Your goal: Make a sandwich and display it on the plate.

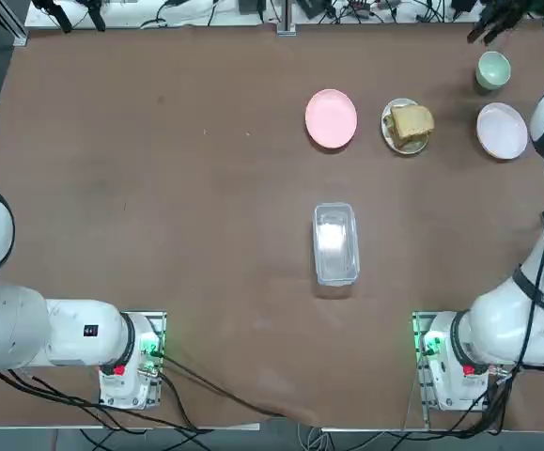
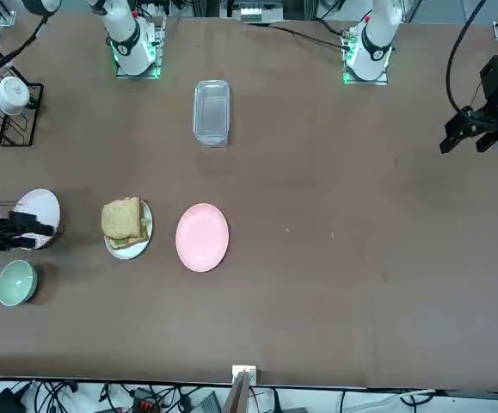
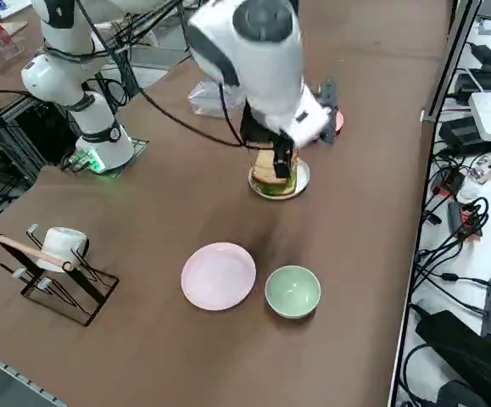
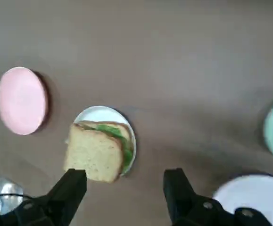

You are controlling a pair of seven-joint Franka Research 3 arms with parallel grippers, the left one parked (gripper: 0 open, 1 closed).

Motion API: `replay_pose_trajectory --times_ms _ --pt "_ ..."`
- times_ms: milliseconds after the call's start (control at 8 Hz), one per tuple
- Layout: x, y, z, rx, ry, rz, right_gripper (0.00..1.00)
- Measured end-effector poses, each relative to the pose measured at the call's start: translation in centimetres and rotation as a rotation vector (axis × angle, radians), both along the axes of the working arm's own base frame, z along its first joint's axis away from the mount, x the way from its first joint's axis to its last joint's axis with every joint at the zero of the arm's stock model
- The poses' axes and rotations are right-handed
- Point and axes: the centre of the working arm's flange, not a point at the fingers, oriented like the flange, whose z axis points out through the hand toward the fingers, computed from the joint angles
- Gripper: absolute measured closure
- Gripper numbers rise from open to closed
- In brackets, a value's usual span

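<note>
Top view: a sandwich of tan-brown toast slices [image 1: 411, 123] lies on a small round white plate [image 1: 394, 126] at the far right of the brown bench [image 1: 206, 216]. A round pink plate [image 1: 331, 118] is to its left, a second white plate [image 1: 502, 131] to its right. Beyond that second plate is a small pale-green bowl [image 1: 493, 70]; a clear plastic box [image 1: 335, 244] lies nearer the robot.

Front view: the right gripper [image 2: 47, 230] hangs above the bench at the scene's right, overlapping the second white plate in this picture. Green lettuce [image 2: 121, 242] shows along the sandwich's edge. A white cup [image 2: 10, 95] sits on a black rack [image 2: 25, 116] on the near right.

Right side view: the right gripper's dark parts partly cover the sandwich, which rests on its plate.

Right wrist view: the jaws are open wide, with nothing gripped between them. The upper slice sits askew over the lettuce and lower slice, overhanging the plate's rim.
</note>
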Motion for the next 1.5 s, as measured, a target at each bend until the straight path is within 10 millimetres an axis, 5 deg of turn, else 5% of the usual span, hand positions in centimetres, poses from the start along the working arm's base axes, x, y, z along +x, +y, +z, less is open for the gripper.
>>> replay_pose_trajectory --times_ms 625,1000,1500 --pt "-3.5 4.9 14.5 -0.226 -0.05 -0.251 0.0" --pt "-7.1 7.7 17.7 -0.261 -0.029 -0.299 0.0" --pt "-12.0 12.1 19.0 -0.303 -0.001 -0.292 0.0"
